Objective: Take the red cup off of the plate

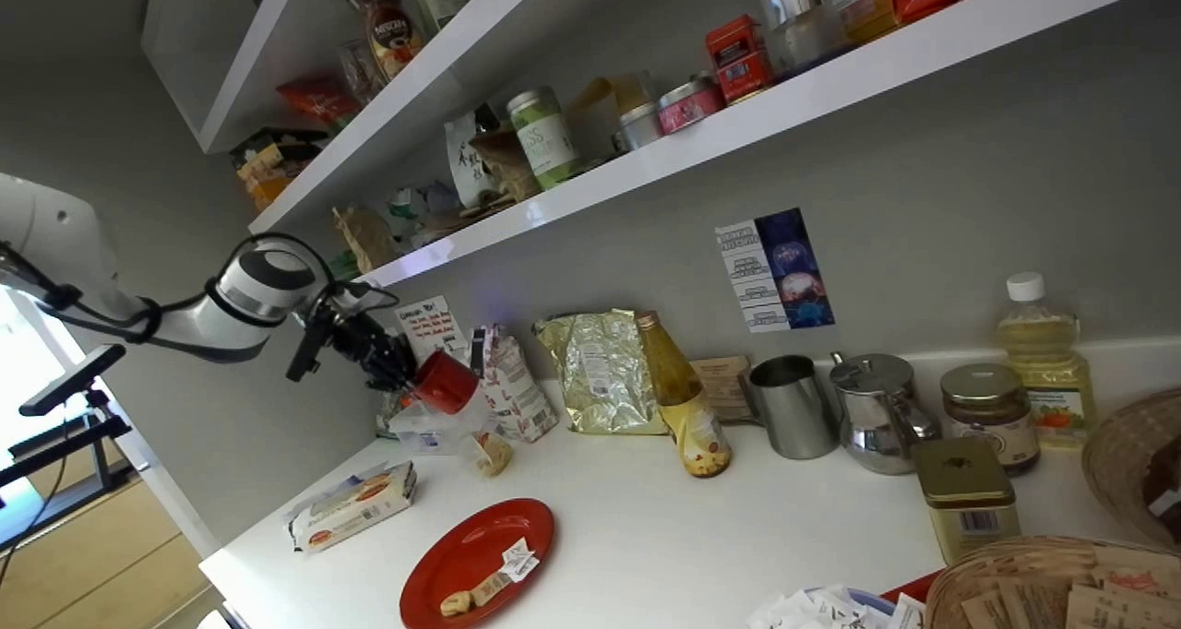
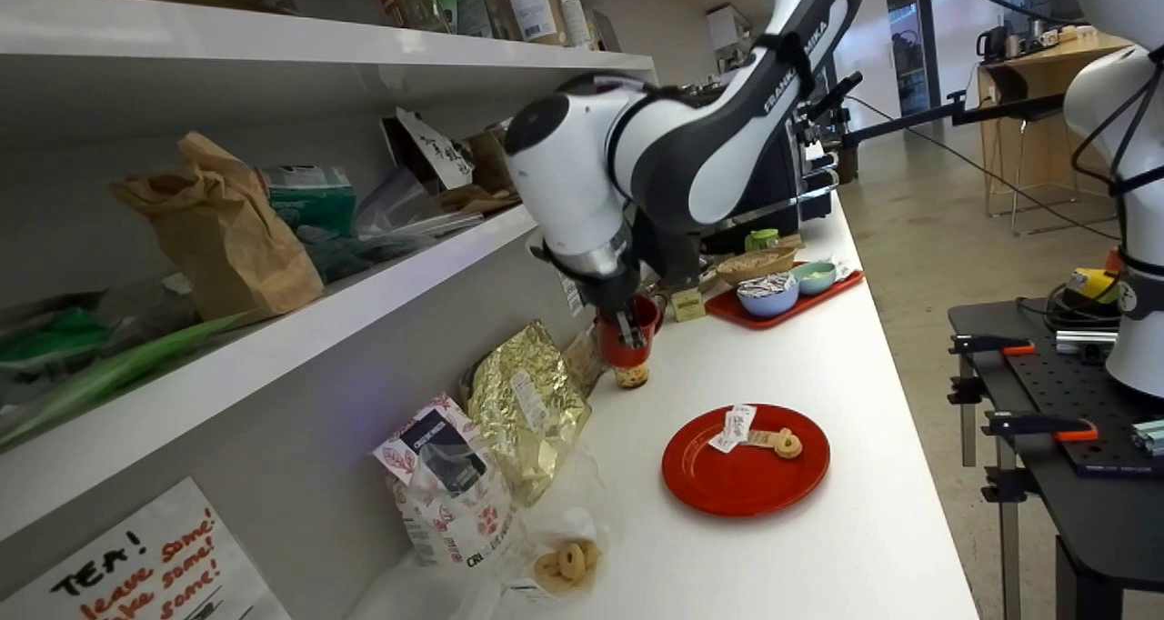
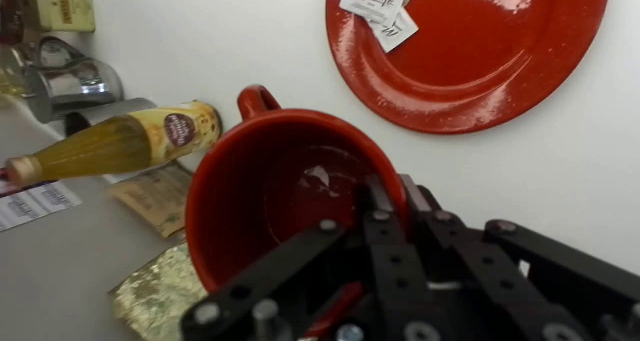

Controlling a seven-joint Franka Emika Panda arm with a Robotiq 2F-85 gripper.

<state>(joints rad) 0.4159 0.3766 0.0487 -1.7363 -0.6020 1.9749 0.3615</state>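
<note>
Red cup hangs in midair, off the plate, my gripper pinching its side; lift looks done imo, so next I'd ease it down onto the counter.

McCafé on wht pkt, Nescafé on jar, "TEA!" on hndwrtn sign, "FRANK" on arm

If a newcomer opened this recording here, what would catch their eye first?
Probably the red cup, large in the wrist view, its rim pinched by the gripper. Next comes the glossy red plate, lying on the white counter in both exterior views, with white sachets and a small ring-shaped snack on it.
</note>
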